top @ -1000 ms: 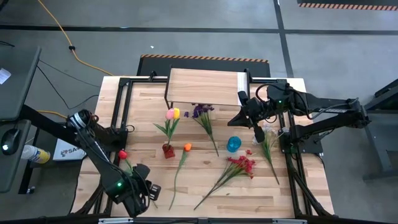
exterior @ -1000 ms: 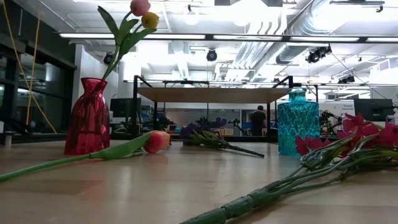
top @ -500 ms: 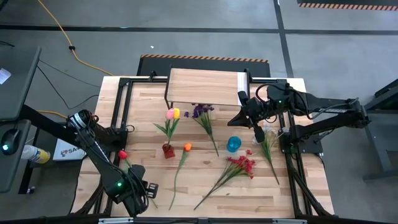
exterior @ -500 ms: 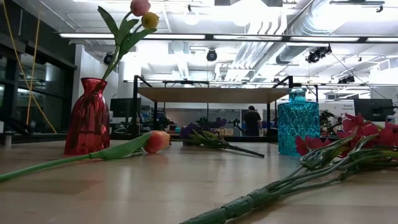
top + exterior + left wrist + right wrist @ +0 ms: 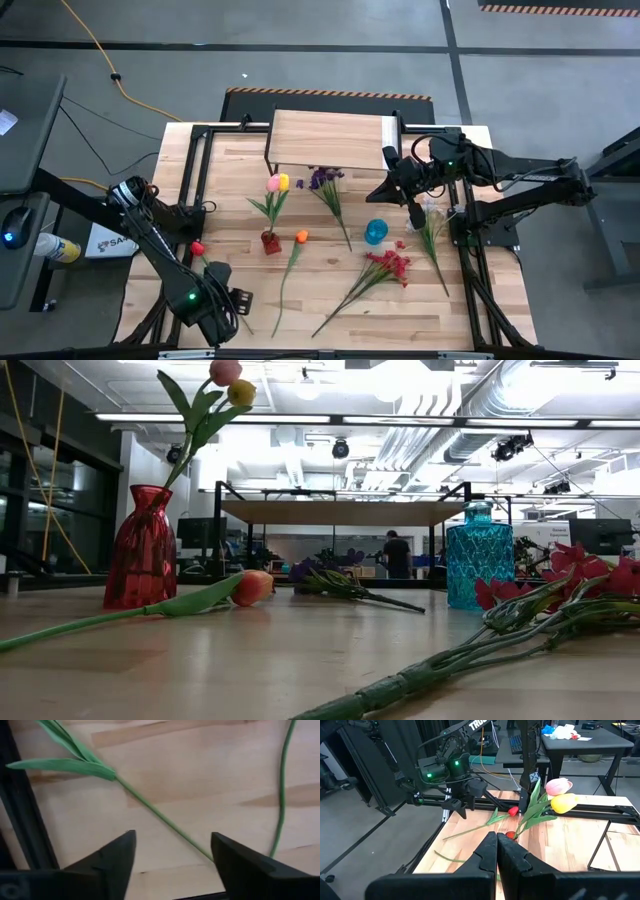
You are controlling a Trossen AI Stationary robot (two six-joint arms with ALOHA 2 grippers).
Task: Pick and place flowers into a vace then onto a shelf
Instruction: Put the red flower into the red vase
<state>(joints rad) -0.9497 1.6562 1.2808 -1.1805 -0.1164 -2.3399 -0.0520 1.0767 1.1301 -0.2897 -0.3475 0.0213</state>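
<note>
Flowers numbered seven stems or sprays around one red vase (image 5: 270,241): pink (image 5: 272,183) and yellow (image 5: 284,181) tulips stood in it, an orange tulip (image 5: 301,237) lay just beside it, a red tulip (image 5: 197,248) lay toward the left arm, and purple (image 5: 322,178), red (image 5: 389,264) and white (image 5: 432,216) sprays lay around a blue vase (image 5: 375,232). One light-wood shelf (image 5: 328,139) sat beyond the red vase. Left gripper (image 5: 172,857) hung spread open over the red tulip's stem, gripping nothing. Right gripper (image 5: 497,851) was closed and empty, near the shelf.

free: bare table (image 5: 480,310) near-right corner | blocked: middle, flowers (image 5: 385,268) and two vases (image 5: 375,232)
</note>
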